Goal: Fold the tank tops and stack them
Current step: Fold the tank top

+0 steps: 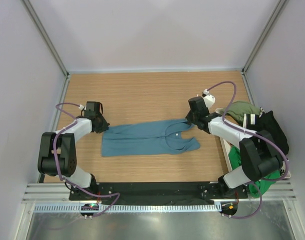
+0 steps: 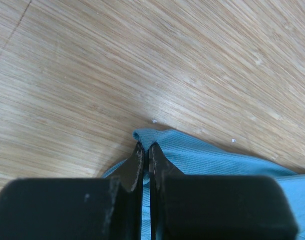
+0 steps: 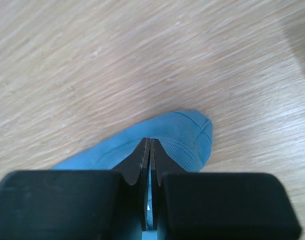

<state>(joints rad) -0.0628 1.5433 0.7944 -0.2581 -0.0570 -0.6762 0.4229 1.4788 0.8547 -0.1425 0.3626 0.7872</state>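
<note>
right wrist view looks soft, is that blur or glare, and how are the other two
Right wrist view: blur, not glare; table grain smeared and soft, dark shadow in the top right corner, teal tank top sharper. Left wrist view: crisp grain, a pale sheen on the wood above the cloth. Top view: even light, faint shadows, no glare.

Top external: high behind near edge of table (image 1: 142, 95), looking down; whole teal tank top (image 1: 147, 139) mid-frame. Left wrist: very close, low over tank top's left end. Right wrist: very close over its right end. All three share tank top.
</note>
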